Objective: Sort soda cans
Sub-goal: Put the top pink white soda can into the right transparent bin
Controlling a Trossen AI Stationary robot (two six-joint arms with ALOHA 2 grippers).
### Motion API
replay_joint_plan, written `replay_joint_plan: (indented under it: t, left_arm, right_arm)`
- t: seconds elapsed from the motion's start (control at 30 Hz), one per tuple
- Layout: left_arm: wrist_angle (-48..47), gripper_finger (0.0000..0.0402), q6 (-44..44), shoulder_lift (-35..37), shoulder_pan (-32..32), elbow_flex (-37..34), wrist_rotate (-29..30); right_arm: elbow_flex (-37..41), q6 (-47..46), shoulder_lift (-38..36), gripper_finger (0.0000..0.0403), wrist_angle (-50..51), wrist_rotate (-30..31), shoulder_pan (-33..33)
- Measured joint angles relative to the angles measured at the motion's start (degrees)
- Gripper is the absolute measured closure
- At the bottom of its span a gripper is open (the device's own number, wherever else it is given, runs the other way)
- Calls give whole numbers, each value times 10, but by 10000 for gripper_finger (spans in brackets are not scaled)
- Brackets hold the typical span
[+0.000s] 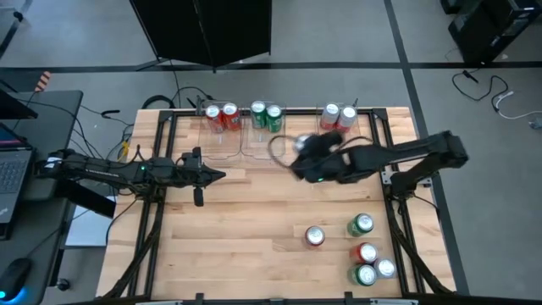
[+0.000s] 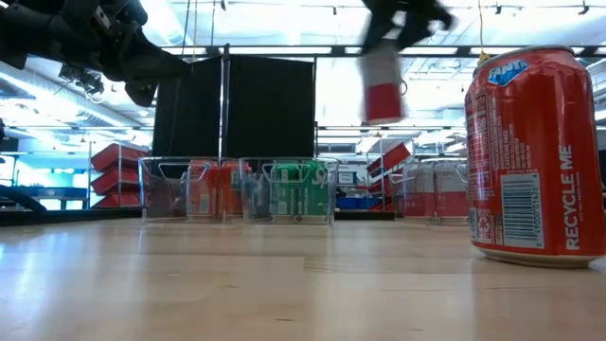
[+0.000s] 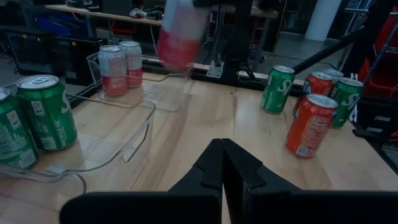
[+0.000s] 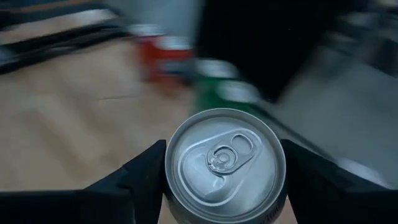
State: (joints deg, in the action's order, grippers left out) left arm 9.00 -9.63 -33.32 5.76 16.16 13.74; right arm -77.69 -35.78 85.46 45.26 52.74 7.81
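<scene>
A red can (image 2: 537,156) stands upright on the table (image 1: 254,246) near its front edge, closest to the low camera. By the front right corner stand five cans: that red one (image 1: 315,236) sits a little left of the group, which has two green cans (image 1: 362,225), another red can (image 1: 365,253) and a silver-white can (image 1: 385,268). Above the middle of the table, the right gripper (image 1: 306,152) holds a can (image 4: 225,163) clear of the surface, its fingers closed on the can's sides; its body looks white and red. The left gripper (image 1: 218,176) hovers left of centre, its fingers pressed together on nothing. Along the back edge sit three clear bins (image 2: 169,189): two red cans (image 1: 221,117) in the left one, two green (image 1: 265,116) in the middle, two white (image 1: 338,117) and red in the right.
</scene>
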Motion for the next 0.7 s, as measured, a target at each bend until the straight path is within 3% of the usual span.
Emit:
replay_joint_plan:
  t: [0.13, 0.27, 0.5, 0.7]
  left_arm:
    - [0, 397, 3, 0, 0, 0, 0]
    - [2, 397, 4, 0, 0, 0, 0]
    - [7, 397, 4, 0, 0, 0, 0]
    - [6, 397, 4, 0, 0, 0, 0]
  right_arm:
    - [47, -134, -66, 145, 130, 56, -15]
    - [131, -225, -128, 145, 151, 73, -40]
    - [281, -214, -185, 145, 12, 51, -120]
    - [354, -124, -190, 145, -178, 3, -198]
